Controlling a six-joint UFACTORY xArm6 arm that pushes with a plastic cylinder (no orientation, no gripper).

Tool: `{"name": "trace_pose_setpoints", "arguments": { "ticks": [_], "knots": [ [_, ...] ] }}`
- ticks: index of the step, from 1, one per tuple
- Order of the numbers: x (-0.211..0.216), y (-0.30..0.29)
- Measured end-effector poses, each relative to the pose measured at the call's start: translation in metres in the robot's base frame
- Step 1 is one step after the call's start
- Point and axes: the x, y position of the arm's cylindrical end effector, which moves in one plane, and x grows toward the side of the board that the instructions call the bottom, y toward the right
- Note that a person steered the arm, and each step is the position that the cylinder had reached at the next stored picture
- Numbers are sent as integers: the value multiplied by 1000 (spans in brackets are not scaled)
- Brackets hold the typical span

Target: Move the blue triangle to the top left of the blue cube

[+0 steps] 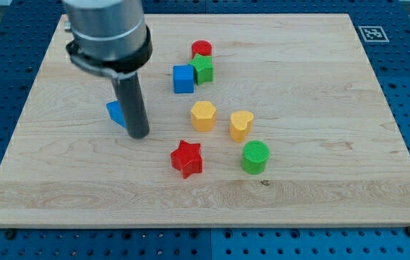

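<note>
tip of the dark rod is shown resting on the board, pressed against the right-hand side of the blue triangle, which is partly hidden behind the rod. no claw is fitted: the arm ends in a plain rod, so nothing can be spread, closed or pinched, and the triangle is only touched, not held. the triangle is seen left of and below the blue cube, well apart from it. for the step in hand, contact is judged to be on the wrong side; the tip is best brought round beneath the triangle, towards the view's bottom, and the block pushed up the board until it lies above and left of the cube. a centred push is advised, since an off-centre one may spin the wedge. further out are found the green star and red cylinder beside the cube, then the yellow hexagon, yellow heart, red star and green cylinder.
</note>
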Motion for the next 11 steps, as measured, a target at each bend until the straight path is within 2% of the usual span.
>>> {"name": "trace_pose_setpoints", "arguments": {
  "ticks": [1,2,3,5,7,9,11],
  "knots": [
    [10,-20],
    [-23,-57],
    [-45,-65],
    [-23,-56],
    [-35,2],
    [-63,3],
    [-118,2]
  ]
}}
